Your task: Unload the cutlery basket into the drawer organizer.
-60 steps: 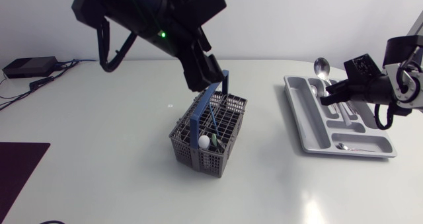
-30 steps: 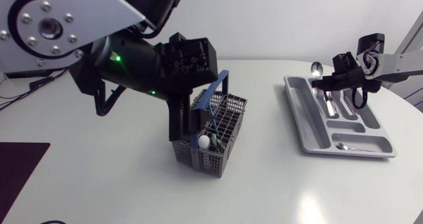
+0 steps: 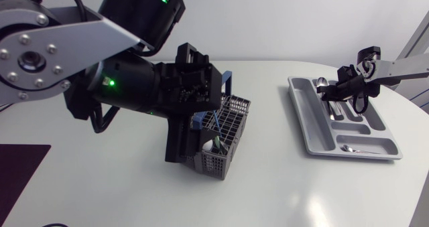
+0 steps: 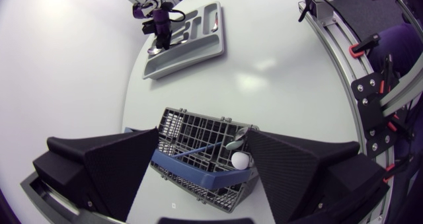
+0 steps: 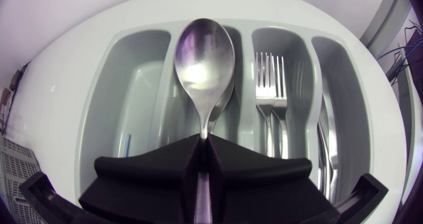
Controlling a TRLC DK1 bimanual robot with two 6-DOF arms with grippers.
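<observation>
A grey cutlery basket (image 3: 226, 123) with a blue handle (image 4: 198, 172) stands mid-table. It holds a white-tipped utensil (image 4: 239, 160) and a thin grey one. My left gripper (image 3: 193, 145) hangs open just over the basket, its fingers (image 4: 112, 171) straddling the handle without touching it. At the right lies the grey drawer organizer (image 3: 315, 123). My right gripper (image 5: 203, 159) is shut on the handle of a silver spoon (image 5: 203, 59), whose bowl hovers over a long compartment. Forks (image 5: 269, 85) lie in the compartment beside it.
A small spoon (image 3: 352, 148) lies in the organizer's front cross compartment. The organizer's outer long compartment (image 5: 125, 85) holds only a thin blue item. A dark mat (image 3: 17, 167) covers the table's front left corner. Cables and a black box (image 3: 30, 67) sit at the back left.
My left arm has swung down and lowered its open gripper onto the basket. My right gripper has brought the spoon lower over the organizer's far end.
</observation>
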